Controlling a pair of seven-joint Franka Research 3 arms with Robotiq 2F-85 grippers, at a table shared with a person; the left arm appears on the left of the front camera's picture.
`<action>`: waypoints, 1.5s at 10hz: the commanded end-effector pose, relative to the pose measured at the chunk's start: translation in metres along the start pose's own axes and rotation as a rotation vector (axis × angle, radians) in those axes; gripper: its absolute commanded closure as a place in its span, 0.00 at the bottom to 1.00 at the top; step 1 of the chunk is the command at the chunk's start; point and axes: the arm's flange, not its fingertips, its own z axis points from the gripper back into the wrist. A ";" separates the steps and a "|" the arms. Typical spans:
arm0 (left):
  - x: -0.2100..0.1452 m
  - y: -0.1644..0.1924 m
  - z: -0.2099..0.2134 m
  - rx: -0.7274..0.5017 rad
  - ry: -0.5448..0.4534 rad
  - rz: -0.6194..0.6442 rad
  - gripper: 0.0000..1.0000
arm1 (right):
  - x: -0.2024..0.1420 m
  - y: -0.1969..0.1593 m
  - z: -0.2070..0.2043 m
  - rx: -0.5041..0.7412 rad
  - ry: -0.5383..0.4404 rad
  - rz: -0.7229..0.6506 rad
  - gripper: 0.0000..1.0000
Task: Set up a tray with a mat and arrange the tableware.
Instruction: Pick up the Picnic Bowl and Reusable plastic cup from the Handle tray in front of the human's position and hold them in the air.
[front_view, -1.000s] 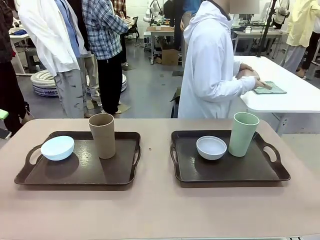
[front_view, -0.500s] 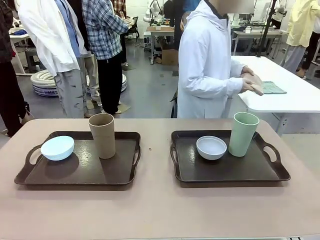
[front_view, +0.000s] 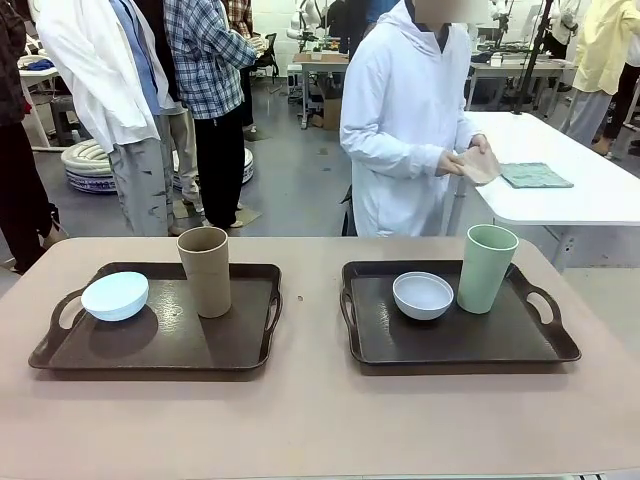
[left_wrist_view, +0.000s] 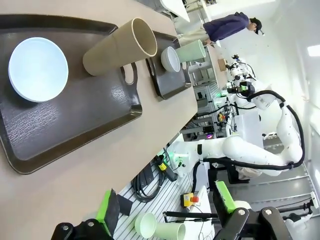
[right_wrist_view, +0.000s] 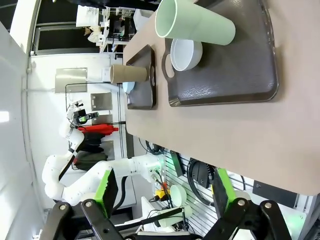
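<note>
Two dark brown trays stand on my table. The left tray (front_view: 190, 340) carries a pale blue bowl (front_view: 115, 296) and an upright tan brown cup (front_view: 205, 270). On the right tray (front_view: 450, 340) are a greyish white bowl (front_view: 422, 295) and a pale green cup (front_view: 487, 267). Behind the table a person in a white hoodie holds a beige mat (front_view: 478, 165) in both hands. My left gripper (left_wrist_view: 167, 210) hangs open off the table's near edge, looking at the left tray (left_wrist_view: 85, 110). My right gripper (right_wrist_view: 165, 192) is open too, facing the right tray (right_wrist_view: 225, 80).
A green mat (front_view: 535, 176) lies on the white table (front_view: 600, 195) behind the person. Other people stand at the back left. Bare tabletop (front_view: 310, 410) runs between the trays and along the front.
The person has turned from the white back table towards my table and still holds the beige mat. Trays, bowls and cups have not moved.
</note>
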 end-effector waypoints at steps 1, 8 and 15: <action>0.000 0.001 0.002 -0.017 -0.008 -0.011 0.00 | 0.000 0.000 0.000 0.016 0.004 0.008 0.00; 0.000 0.001 0.002 -0.017 -0.008 -0.011 0.00 | 0.000 0.000 0.000 0.016 0.004 0.008 0.00; 0.000 0.001 0.002 -0.017 -0.008 -0.011 0.00 | 0.000 0.000 0.000 0.016 0.004 0.008 0.00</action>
